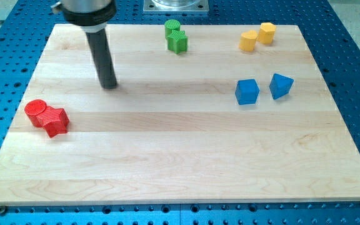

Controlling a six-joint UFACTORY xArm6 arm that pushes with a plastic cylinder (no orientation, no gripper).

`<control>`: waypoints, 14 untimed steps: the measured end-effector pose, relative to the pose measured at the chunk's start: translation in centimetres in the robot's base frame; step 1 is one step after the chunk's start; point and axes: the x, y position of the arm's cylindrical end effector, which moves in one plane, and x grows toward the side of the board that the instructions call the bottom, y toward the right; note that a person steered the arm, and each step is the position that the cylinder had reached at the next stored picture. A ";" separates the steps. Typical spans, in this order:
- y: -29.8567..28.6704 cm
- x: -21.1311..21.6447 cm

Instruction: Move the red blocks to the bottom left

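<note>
A red cylinder [37,112] and a red star-shaped block [56,122] lie touching each other near the view's left edge of the wooden board [180,162], a little below its middle height. My tip [109,85] rests on the board above and to the right of the red pair, well apart from them.
A green cylinder [172,28] and a green star block [178,42] touch at the view's top centre. Two yellow blocks [248,40] [267,32] sit at the top right. Two blue blocks [247,92] [280,85] sit right of centre. A blue perforated table surrounds the board.
</note>
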 end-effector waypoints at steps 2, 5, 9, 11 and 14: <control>-8.4 2.4; -4.7 8.8; -6.5 5.3; -9.4 7.5; -11.3 9.2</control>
